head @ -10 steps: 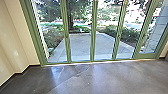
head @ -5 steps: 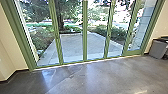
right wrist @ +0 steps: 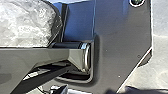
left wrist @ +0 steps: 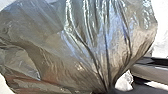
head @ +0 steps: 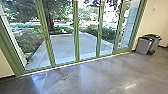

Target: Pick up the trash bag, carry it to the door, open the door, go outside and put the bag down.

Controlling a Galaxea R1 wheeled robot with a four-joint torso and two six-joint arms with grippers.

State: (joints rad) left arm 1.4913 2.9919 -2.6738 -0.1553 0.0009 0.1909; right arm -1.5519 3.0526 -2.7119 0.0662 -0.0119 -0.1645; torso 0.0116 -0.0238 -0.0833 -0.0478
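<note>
- i, the left gripper (left wrist: 107,89), seem clamped on the trash bag's (left wrist: 75,47) gathered neck
- right gripper: i cannot tell its state
- green-framed glass panels (head: 76,37) face us, bins (head: 144,45) beside

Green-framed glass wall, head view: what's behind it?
Through the glass wall: a paved area, shrubs on both sides, a tree trunk. The green posts cover upright strips; what lies directly behind those can't be seen.
</note>
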